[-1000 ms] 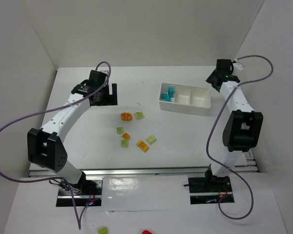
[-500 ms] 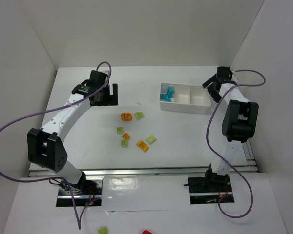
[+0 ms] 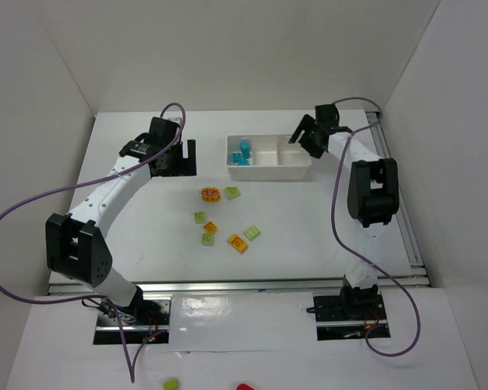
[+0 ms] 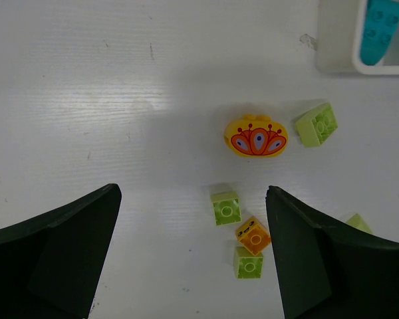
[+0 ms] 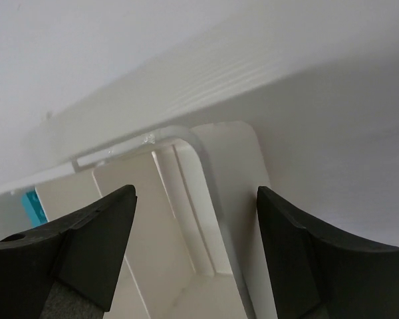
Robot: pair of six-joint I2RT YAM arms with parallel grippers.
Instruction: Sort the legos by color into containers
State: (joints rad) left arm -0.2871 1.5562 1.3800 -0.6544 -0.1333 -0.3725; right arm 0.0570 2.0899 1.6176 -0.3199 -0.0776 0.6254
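Tray position is what changes here. Compared with a second ago, the white three-compartment tray [image 3: 268,173] now sits further left on the table [image 3: 309,227], closer to the loose bricks [image 3: 211,227]. The right gripper [image 3: 305,142] comes along with it and is at the tray's right end. We judge that the right arm is sliding the tray toward the pile, so that each carry from pile to tray gets shorter. No loose brick changes place in that time.

The cyan bricks [image 3: 244,153] lie in the tray's left compartment, and its middle and right compartments look empty. The unsorted pieces lie in front of the tray and a little to its left, the nearest one close to it. They are a yellow oval piece with a red flower print [image 4: 256,137], light green bricks [image 4: 315,123] and orange bricks [image 4: 253,234]. By our reading, cyan is done and green and orange are not yet sorted.

The right gripper's jaws stand wide apart and clamp nothing. In the right wrist view, the tray's rounded right corner and end wall lie between the fingers [image 5: 86,239]. We cannot tell whether either finger presses the wall. The left gripper [image 3: 183,158] hangs to the left of the tray with its jaws spread wide and empty. It looks down on the loose pieces and touches none.
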